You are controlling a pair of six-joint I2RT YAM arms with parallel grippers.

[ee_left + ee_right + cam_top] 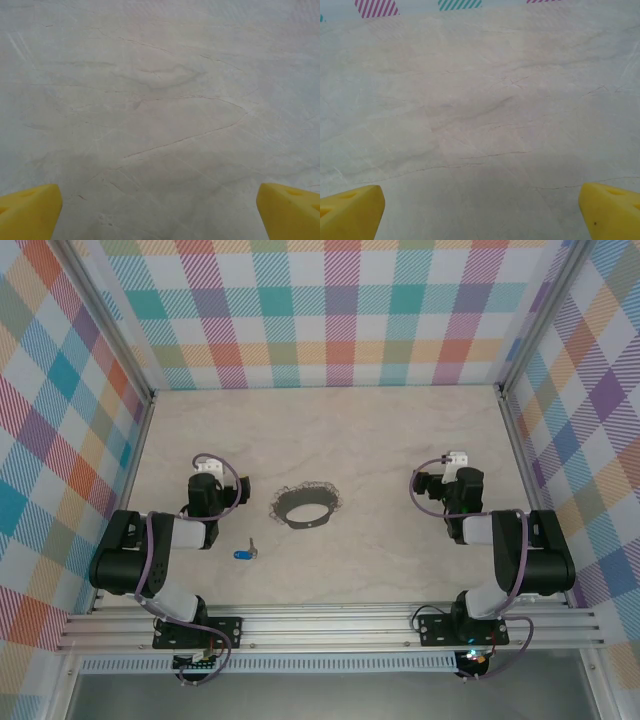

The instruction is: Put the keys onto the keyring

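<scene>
Left gripper (159, 220) and right gripper (480, 217) are hanging over the marble desk (400, 440), jaws spread wide and empty, seemingly readying a pickup. The blue-headed key (243, 555) is lying at the keyring's (306, 502) eight o'clock, nearer the left gripper.

A pale tabletop (400, 440) with a faint marble pattern (thin darker veins are seen crossing it in both wrist views) is enclosed on three sides. The far wall (330, 310), the left wall (50, 440) and the right wall (600, 420) are covered in a pastel check of teal, pink, orange, purple and white. Grooved aluminium rails (330, 625) are laid along the near edge. A metal frame post (124, 340) is set where the far and left walls meet.
</scene>
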